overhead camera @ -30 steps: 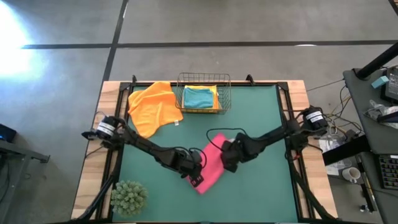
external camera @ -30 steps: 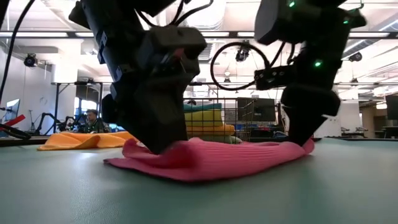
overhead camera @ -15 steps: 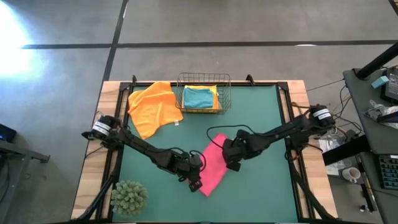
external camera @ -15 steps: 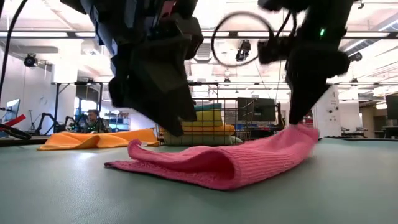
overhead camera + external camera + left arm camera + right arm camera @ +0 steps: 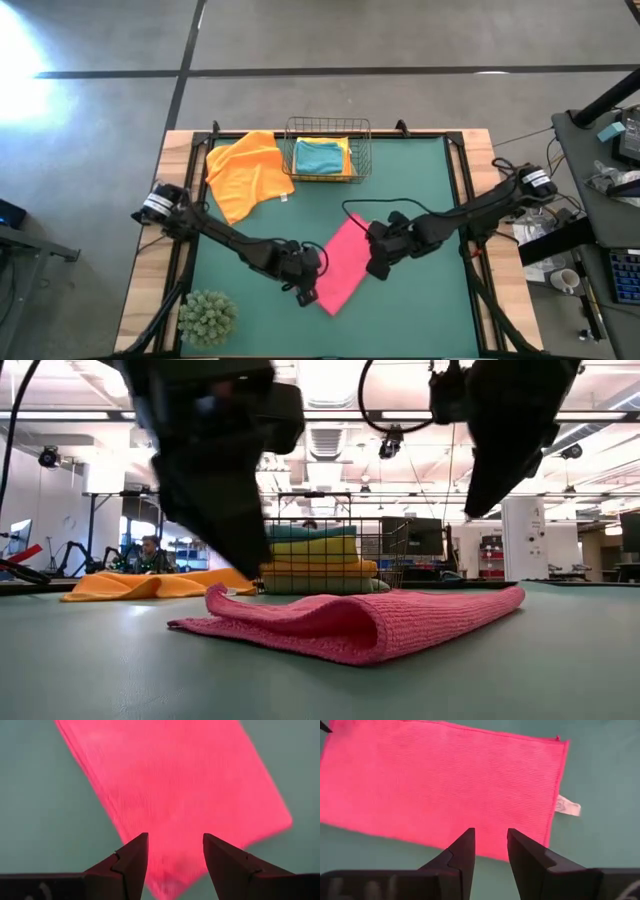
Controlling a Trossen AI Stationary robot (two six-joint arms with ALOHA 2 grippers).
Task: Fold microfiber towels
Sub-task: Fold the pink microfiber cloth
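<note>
Green matting covers the bench (image 5: 420, 190), smooth and matte, framed in pale wood. We find the pink towel (image 5: 340, 262) lying folded near the middle, a long rectangle of fine ribbed microfiber; its rolled fold faces the low camera (edges reasonably square). A small white tag (image 5: 568, 806) projects from one short edge; we cannot read any writing on it. The left end effector (image 5: 307, 292) hangs just above the towel's near end, fingers parted and holding nothing. The right end effector (image 5: 379, 268) hangs over the towel's far side edge, fingers narrowly apart and holding nothing. An orange towel (image 5: 247, 172) lies crumpled at the far left. The wire basket (image 5: 327, 150) holds stacked folded towels, teal uppermost over yellow. A spiky green plant ball (image 5: 207, 317) occupies the near left corner.
</note>
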